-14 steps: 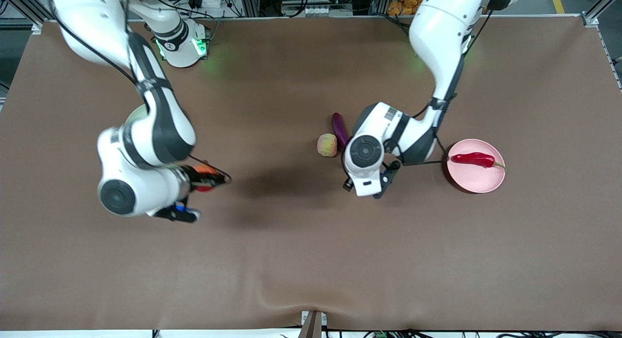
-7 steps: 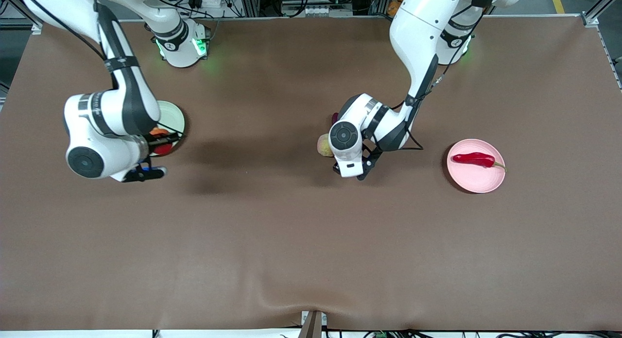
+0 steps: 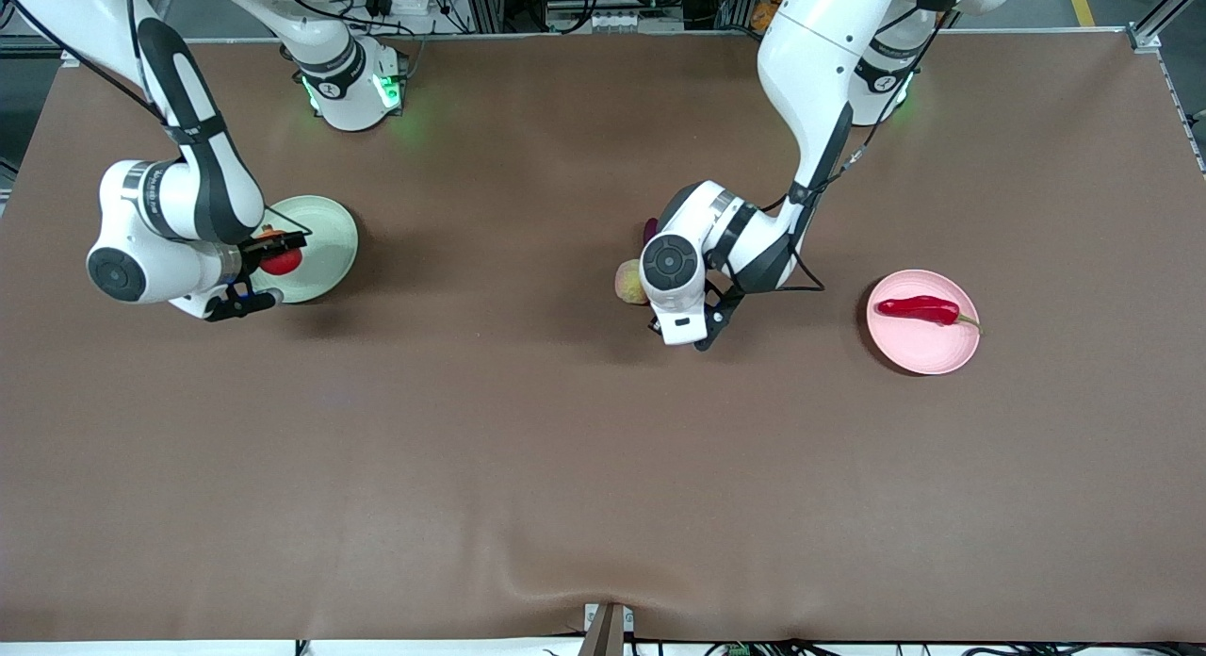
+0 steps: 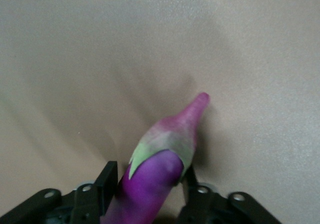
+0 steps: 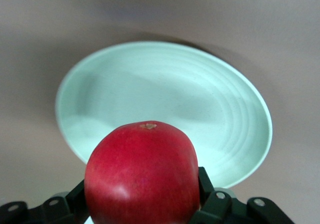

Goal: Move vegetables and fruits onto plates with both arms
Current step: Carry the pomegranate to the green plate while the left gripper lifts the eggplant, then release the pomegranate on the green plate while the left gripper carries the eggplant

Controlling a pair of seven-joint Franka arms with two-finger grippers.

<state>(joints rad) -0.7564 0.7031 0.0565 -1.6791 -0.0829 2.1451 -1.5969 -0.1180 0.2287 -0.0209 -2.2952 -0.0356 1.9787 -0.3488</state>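
Right gripper [image 3: 268, 257] over green plate [image 3: 330, 224], pinching red fruit [image 3: 281, 259], not yet released. Peach [image 3: 628, 281] on table mid-way, untouched. Left gripper [image 4: 150, 194] beside peach, fingers either side of eggplant [image 4: 160, 169]; firm clamp unclear, eggplant mostly hidden under wrist. Chili [image 3: 916, 308] done, on pink plate [image 3: 923, 350].

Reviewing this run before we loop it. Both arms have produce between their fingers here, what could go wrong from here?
1. The left gripper pinches the eggplant near its stem end, so the long body may swing or slip on lifting.
2. The peach sits right beside the eggplant; the lift could knock it rolling.
3. The right gripper holds the round red fruit over the green plate; released from height, it may roll off that shallow plate.
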